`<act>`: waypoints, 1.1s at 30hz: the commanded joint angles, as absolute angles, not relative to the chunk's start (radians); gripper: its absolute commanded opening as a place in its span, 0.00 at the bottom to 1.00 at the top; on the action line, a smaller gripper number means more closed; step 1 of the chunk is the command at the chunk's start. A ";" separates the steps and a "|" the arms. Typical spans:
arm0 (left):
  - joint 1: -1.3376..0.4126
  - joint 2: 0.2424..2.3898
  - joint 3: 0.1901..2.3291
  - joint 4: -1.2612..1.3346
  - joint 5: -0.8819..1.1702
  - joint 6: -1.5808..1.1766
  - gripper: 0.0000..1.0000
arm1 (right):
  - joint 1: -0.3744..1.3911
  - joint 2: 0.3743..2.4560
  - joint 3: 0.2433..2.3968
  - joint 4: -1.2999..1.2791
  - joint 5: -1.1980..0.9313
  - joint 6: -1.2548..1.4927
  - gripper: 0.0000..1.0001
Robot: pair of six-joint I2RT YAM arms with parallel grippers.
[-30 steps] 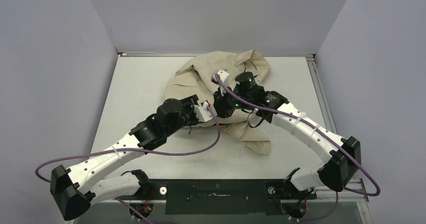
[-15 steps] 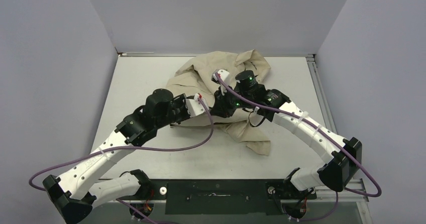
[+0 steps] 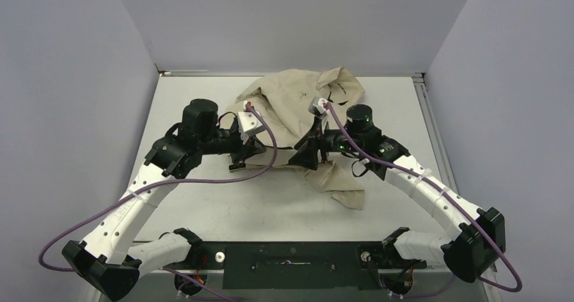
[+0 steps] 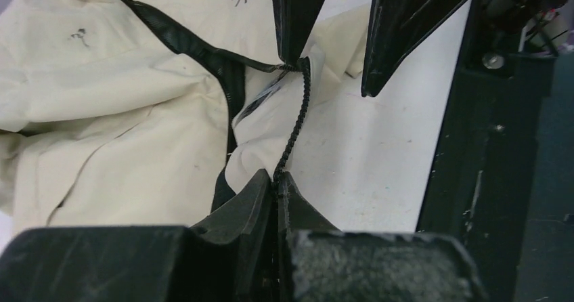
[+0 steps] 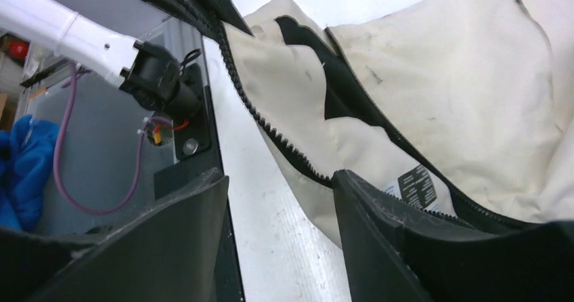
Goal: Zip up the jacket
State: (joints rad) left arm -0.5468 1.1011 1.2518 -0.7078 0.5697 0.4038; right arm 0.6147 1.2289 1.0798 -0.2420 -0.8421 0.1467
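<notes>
The beige jacket (image 3: 298, 99) lies crumpled at the back middle of the white table (image 3: 183, 99), its black lining showing. My left gripper (image 4: 277, 180) is shut on the black zipper edge (image 4: 298, 112), which runs taut from its tips toward the right gripper's fingers (image 4: 296, 11). In the top view the left gripper (image 3: 252, 152) sits at the jacket's near left edge. My right gripper (image 5: 277, 187) stands open above the table, nothing between its fingers; the toothed zipper edge (image 5: 271, 129) passes just beyond its right finger (image 5: 379, 227). A dark label (image 5: 416, 183) shows on the lining.
A flap of the jacket (image 3: 342, 190) hangs toward the near side, right of centre. The black base rail (image 3: 291, 254) runs along the table's near edge. Purple cables (image 3: 264, 160) loop from both wrists. Grey walls close in the left, back and right.
My left gripper shut on the zipper edge and turned and rose a little, pulling it taut. My right gripper opened, let go of the jacket and shifted right.
</notes>
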 commanded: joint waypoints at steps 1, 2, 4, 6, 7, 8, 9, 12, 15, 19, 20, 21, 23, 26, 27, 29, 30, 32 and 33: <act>-0.534 1.032 1.174 -0.495 0.743 0.166 0.00 | 0.589 1.156 0.912 0.181 -1.052 0.307 0.63; -0.532 1.024 1.154 -0.457 0.759 0.122 0.00 | 0.568 1.133 0.879 0.249 -1.066 0.325 0.67; -0.532 1.012 1.123 -0.386 0.784 0.017 0.00 | 0.526 1.081 0.841 0.372 -1.055 0.329 0.83; -0.526 1.007 1.105 -0.331 0.814 -0.080 0.00 | 0.500 1.058 0.837 0.514 -1.046 0.343 0.93; -0.520 1.006 1.097 -0.304 0.827 -0.129 0.00 | 0.493 1.067 0.846 0.580 -1.048 0.363 0.95; -0.515 1.006 1.091 -0.270 0.837 -0.178 0.00 | 0.490 1.090 0.856 0.668 -1.058 0.402 0.95; -0.510 1.004 1.085 -0.231 0.841 -0.227 0.00 | 0.489 1.130 0.864 0.770 -1.073 0.459 0.96; -0.483 1.002 1.075 -0.124 0.845 -0.358 0.00 | 0.494 1.274 0.822 1.306 -1.093 0.806 0.98; -0.457 1.006 1.089 -0.082 0.851 -0.430 0.00 | 0.509 1.432 0.768 1.770 -1.039 1.106 0.90; -0.449 1.014 1.094 -0.039 0.866 -0.486 0.00 | 0.622 1.520 0.755 1.779 -0.996 1.016 0.90; -0.449 1.016 1.092 -0.028 0.870 -0.494 0.00 | 0.643 1.536 0.761 1.779 -0.988 1.008 0.90; -0.448 1.017 1.091 -0.017 0.871 -0.497 0.00 | 0.655 1.550 0.768 1.779 -0.978 1.015 0.90; -0.446 1.014 1.080 -0.015 0.872 -0.492 0.00 | 0.674 1.563 0.783 1.779 -0.974 1.021 0.90; -0.437 1.005 1.054 0.029 0.865 -0.496 0.00 | 0.693 1.563 0.794 1.781 -0.966 1.026 0.91; -0.435 1.003 1.045 0.037 0.858 -0.498 0.00 | 0.701 1.562 0.796 1.780 -0.958 1.029 0.91; -0.433 1.002 1.030 0.048 0.836 -0.501 0.00 | 0.714 1.566 0.794 1.779 -0.919 1.031 0.94; -0.433 1.002 1.025 0.054 0.821 -0.501 0.00 | 0.718 1.572 0.790 1.780 -0.889 1.035 0.97; -0.434 1.006 1.017 0.065 0.792 -0.512 0.00 | 0.731 1.591 0.783 1.780 -0.823 1.044 0.90; -0.434 1.010 1.016 0.069 0.781 -0.518 0.00 | 0.734 1.608 0.781 1.779 -0.788 1.057 0.73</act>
State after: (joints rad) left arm -0.4412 1.0222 1.0149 -0.0380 0.8291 -0.4877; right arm 0.7078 1.5917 0.7574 1.4666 -0.9222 1.0279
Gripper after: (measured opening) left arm 0.023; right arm 0.917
